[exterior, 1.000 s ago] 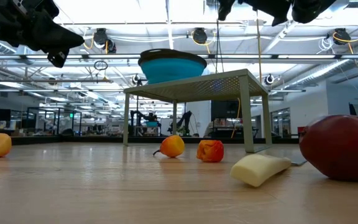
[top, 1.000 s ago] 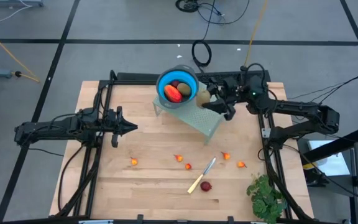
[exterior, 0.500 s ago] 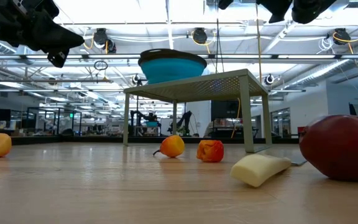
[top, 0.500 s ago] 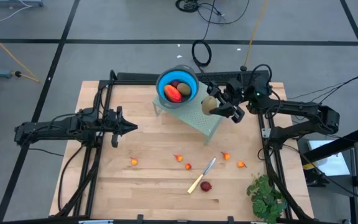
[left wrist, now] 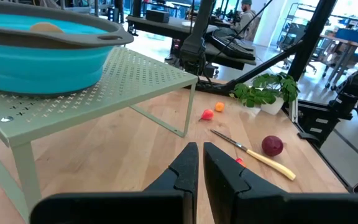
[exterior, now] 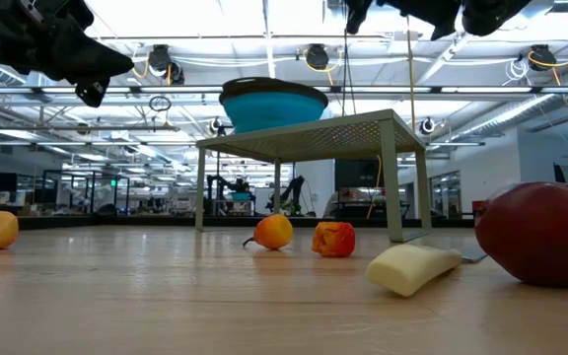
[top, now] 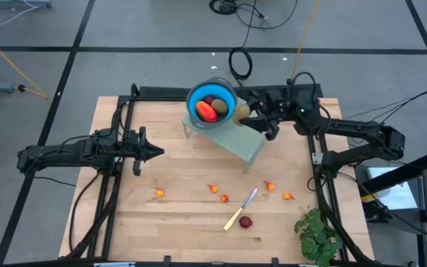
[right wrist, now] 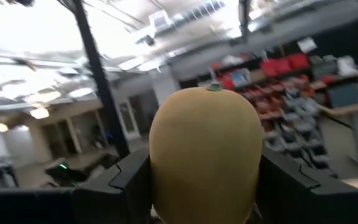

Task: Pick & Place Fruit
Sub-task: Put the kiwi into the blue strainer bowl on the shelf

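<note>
The right hand (top: 252, 117) was clamped on a brownish-green oval fruit (right wrist: 205, 152), smooth and rounded with a small stem nub at one end, and held it in the air just beside the rim of the blue bowl (top: 196, 98). The bowl sat on a pale green perforated stand (top: 245, 142) at the back of the wooden counter (top: 176, 230), and it already held a red-orange piece (top: 206, 111), a dark red ball (top: 209, 99) and another brownish-green oval (top: 221, 106). A second dark red ball (top: 245, 222) lay on the counter just beside the pale-handled knife (top: 240, 209). Several tiny orange-red pieces (top: 159, 193) were scattered across the boards, well apart from the bowl. A leafy green bunch (top: 316, 234) sat at the counter's corner. The left hand (top: 154, 152), its fingers (left wrist: 186, 169) pressed together and holding nothing, hung over the counter's left side.
</note>
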You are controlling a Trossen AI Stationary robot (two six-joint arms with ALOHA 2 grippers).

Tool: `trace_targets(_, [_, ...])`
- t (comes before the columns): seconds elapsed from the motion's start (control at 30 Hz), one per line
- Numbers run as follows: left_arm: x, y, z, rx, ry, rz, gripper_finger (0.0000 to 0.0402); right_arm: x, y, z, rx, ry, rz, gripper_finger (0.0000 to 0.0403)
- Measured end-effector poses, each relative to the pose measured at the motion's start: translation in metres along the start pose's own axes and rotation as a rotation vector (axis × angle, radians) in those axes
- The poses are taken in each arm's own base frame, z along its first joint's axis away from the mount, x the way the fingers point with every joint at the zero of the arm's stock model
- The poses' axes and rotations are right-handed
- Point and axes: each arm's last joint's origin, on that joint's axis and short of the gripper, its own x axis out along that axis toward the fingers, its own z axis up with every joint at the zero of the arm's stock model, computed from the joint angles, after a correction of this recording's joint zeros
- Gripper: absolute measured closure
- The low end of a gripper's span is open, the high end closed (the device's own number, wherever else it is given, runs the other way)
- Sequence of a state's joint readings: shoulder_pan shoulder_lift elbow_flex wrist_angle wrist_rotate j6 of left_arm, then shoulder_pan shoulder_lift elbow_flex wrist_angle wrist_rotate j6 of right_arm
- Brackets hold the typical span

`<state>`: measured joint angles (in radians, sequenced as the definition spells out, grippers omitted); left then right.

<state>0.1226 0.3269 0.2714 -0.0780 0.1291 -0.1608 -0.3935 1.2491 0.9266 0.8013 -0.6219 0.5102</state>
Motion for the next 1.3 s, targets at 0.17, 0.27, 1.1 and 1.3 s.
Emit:
trace_targets(0.17, [0.0, 0.0, 0.0, 0.003, 0.0, 0.0, 0.0378, 0.008, -0.004, 0.008, -0.026, 0.103, -0.106, 0.0192])
trace_targets(0.27, [0.0, 0.0, 0.0, 0.007, 0.0, 0.0, 0.0378, 0.012, -0.004, 0.016, -0.061, 0.148, -0.157, 0.0192])
trace_targets(1.1, [0.0, -0.003, 0.007, 0.127, -0.074, -0.054, 0.0378, 0.047, -0.033, 0.028, -0.121, 0.26, -0.366, 0.0193])
trace_targets(1.3, [-0.001, -0.004, 0.007, 0.169, -0.074, -0.102, 0.0378, 0.061, -0.05, 0.019, -0.125, 0.301, -0.379, 0.0193])
